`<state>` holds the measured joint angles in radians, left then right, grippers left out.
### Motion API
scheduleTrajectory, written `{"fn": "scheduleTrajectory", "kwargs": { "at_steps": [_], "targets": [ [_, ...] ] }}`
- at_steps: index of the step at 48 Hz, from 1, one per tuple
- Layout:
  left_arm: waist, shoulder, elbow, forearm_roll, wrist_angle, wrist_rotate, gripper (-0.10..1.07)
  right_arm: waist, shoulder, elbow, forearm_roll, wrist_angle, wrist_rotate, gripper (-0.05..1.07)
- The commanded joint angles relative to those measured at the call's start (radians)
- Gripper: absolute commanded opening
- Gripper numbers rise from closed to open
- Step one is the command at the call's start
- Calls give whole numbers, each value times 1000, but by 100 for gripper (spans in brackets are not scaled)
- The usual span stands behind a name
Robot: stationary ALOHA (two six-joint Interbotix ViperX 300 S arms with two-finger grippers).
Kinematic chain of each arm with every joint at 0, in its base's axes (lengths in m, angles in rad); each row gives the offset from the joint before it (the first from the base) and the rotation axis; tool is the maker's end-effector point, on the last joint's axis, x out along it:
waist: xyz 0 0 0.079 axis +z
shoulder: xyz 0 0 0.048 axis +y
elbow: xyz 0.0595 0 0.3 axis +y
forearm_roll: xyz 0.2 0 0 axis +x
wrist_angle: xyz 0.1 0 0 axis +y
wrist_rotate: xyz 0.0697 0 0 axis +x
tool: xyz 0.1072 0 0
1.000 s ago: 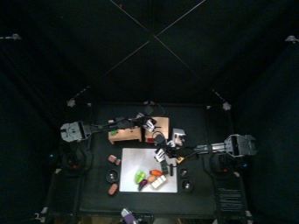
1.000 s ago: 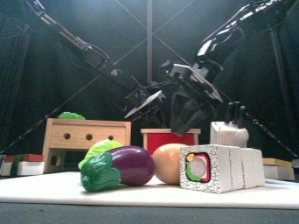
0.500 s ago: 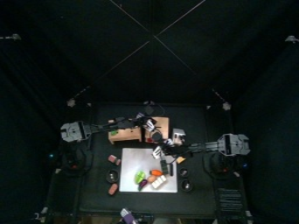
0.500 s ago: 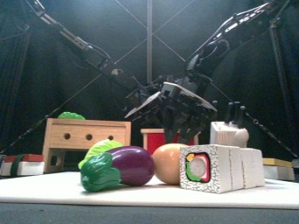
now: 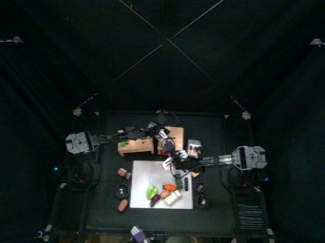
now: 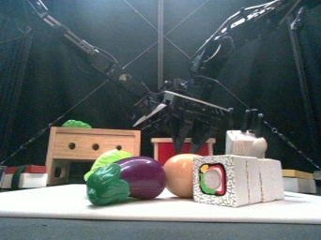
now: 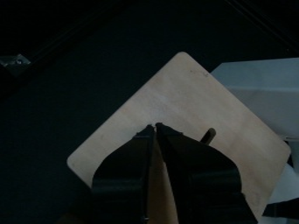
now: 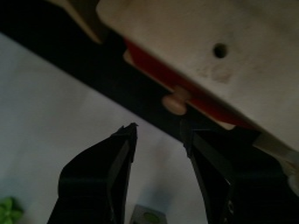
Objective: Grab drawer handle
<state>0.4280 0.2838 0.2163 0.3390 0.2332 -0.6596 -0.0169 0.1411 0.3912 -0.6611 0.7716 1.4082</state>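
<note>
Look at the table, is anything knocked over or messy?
No, nothing stands out. The toy eggplant, the sushi roll and the wooden box all sit tidy, and nothing has spilled.

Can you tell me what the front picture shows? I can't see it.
A black robot pincer hangs open above a red box. In front, on a white board, sit a purple toy eggplant, a peach ball and a sushi-roll block; a wooden box stands behind.

White board [image 6: 51, 202] lying near the table's middle, eggplant [image 6: 141, 177], peach [image 6: 183, 173], sushi roll [image 6: 238, 179] sitting on it
</note>
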Motion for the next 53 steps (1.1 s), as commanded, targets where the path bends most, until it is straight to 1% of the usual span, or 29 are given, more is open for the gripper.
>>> {"fn": "scheduleTrajectory", "kwargs": {
  "at_steps": [1,5,10,23,33,43,53],
  "targets": [
    [6,-3,0,2,15,2,58,66,-21,-21,-137,92,150,81],
    [6,-2,-2,0,15,0,58,106,-15,-6,-222,107,279,81],
    [6,-2,-2,2,15,0,58,115,-3,6,-247,106,351,81],
    [5,-2,0,0,15,0,58,109,34,-5,-202,112,376,81],
    [5,-2,0,0,15,0,58,77,81,-34,-210,120,407,81],
    [6,-3,8,0,15,0,58,51,92,-43,-210,124,410,81],
    [5,-2,9,0,15,0,58,23,106,-46,-230,124,443,81]
  ]
}}
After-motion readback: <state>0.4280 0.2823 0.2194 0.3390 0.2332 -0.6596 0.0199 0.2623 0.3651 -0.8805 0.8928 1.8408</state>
